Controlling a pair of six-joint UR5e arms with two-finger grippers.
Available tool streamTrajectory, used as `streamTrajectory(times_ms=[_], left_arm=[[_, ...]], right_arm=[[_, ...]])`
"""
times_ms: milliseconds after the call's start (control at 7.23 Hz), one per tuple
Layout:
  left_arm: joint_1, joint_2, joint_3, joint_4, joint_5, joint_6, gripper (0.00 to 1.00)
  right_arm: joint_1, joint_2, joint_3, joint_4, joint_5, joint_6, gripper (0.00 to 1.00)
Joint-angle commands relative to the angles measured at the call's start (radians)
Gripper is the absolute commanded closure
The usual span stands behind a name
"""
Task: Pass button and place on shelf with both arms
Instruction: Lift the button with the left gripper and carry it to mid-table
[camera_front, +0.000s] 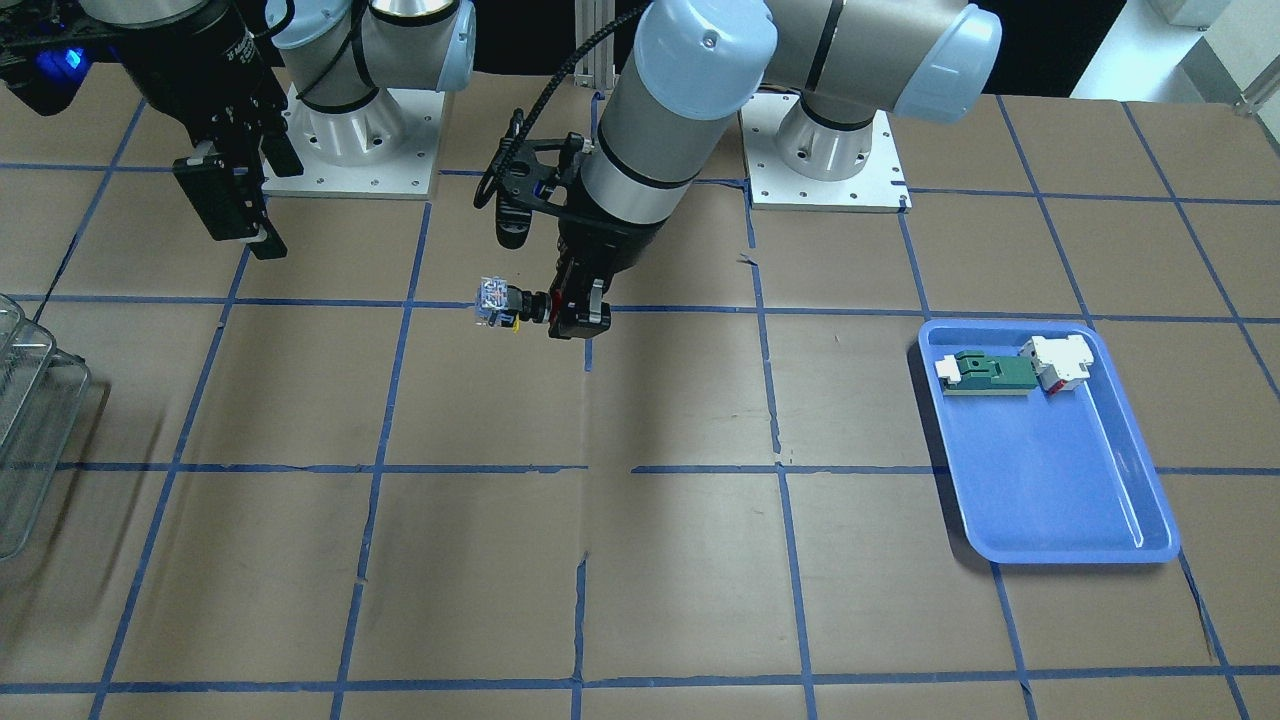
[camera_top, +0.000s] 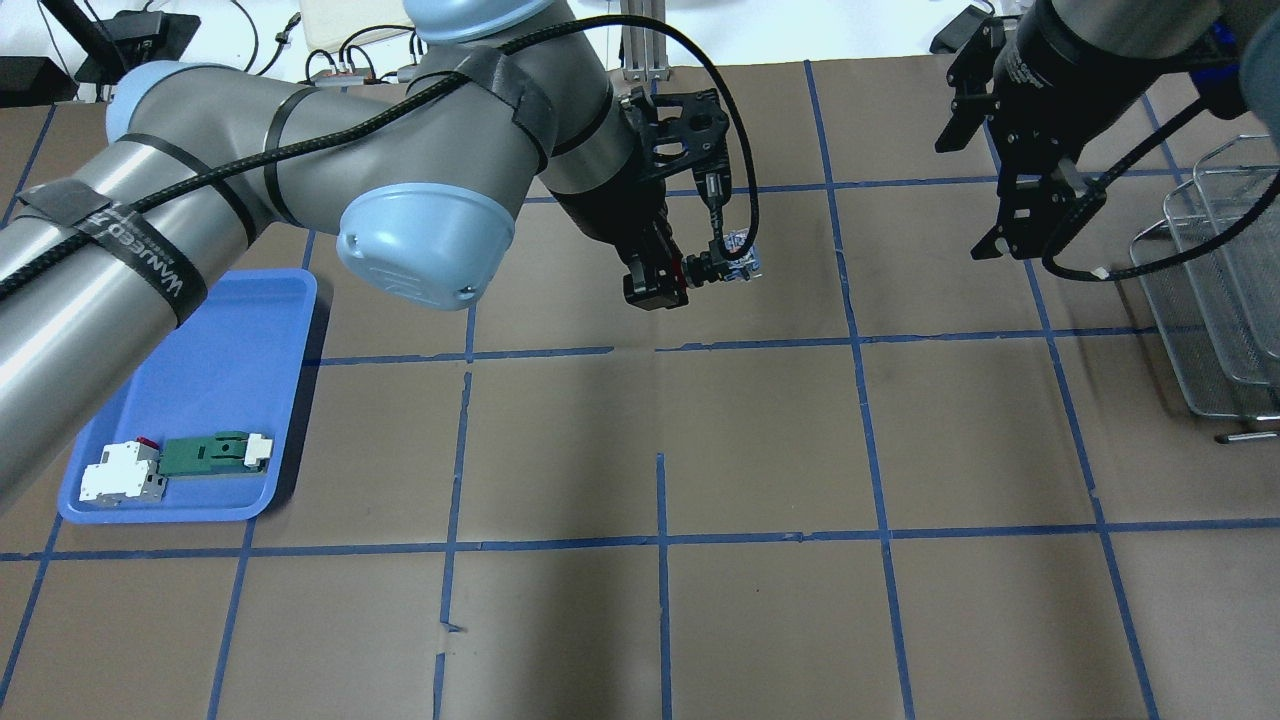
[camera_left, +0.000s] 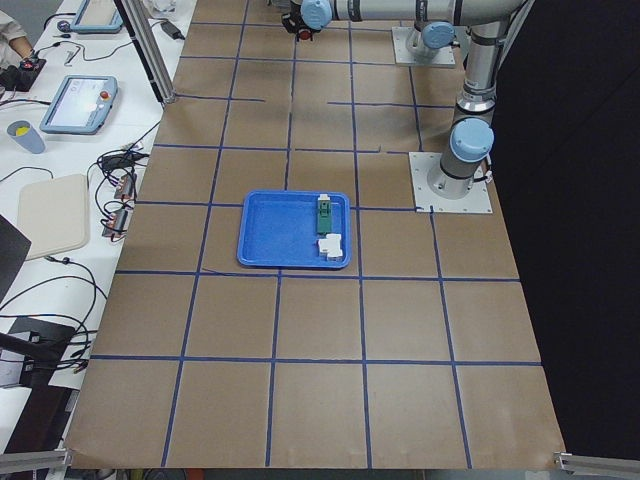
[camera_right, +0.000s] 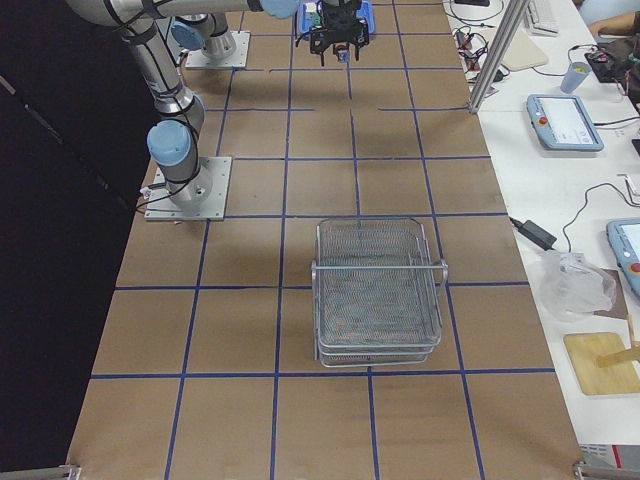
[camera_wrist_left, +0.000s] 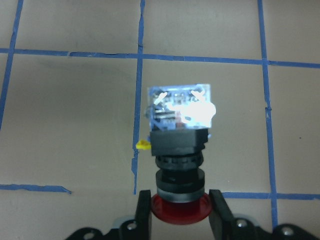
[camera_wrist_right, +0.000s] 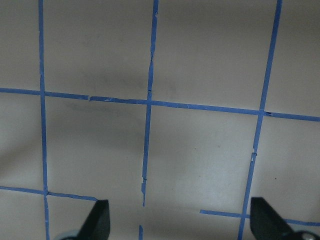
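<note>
The button (camera_front: 497, 303) has a red cap, a black collar and a clear block base with a yellow tab. My left gripper (camera_front: 566, 312) is shut on its red cap and holds it sideways above the table's middle, base pointing away from the fingers. The left wrist view shows the button (camera_wrist_left: 177, 140) between the fingers (camera_wrist_left: 143, 212). It also shows in the overhead view (camera_top: 725, 264) with the left gripper (camera_top: 668, 282). My right gripper (camera_top: 1030, 248) is open and empty, well apart from the button, near the wire shelf (camera_top: 1215, 290). Its fingers (camera_wrist_right: 97, 220) stand wide apart.
The shelf (camera_front: 30, 420) stands at the table's end on my right. A blue tray (camera_front: 1050, 500) on my left holds a green-and-white block (camera_front: 990, 372) and a white-and-red block (camera_front: 1060, 362). Blue tape lines grid the brown table.
</note>
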Motion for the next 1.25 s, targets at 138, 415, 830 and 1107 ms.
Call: streamTrajectory(times_ms=[138,415,830,1107], left_arm=[[-0.024,0.035,0.077,-0.199,0.091,-0.044,1.0],[-0.024,0.034,0.076,-0.199,0.088,-0.042,1.0],[-0.025,0.034,0.076,-0.199,0.087,-0.048,1.0],[-0.024,0.032,0.085,-0.201,0.082,-0.048,1.0]], right_arm=[[0.007,0.031,-0.017,0.007,0.014,0.06,0.0],[0.007,0.031,-0.019,0.003,0.08,0.066,0.0],[-0.002,0.041,0.001,0.007,0.189,0.049,0.0],[-0.017,0.055,0.018,0.001,0.227,-0.017,0.0]])
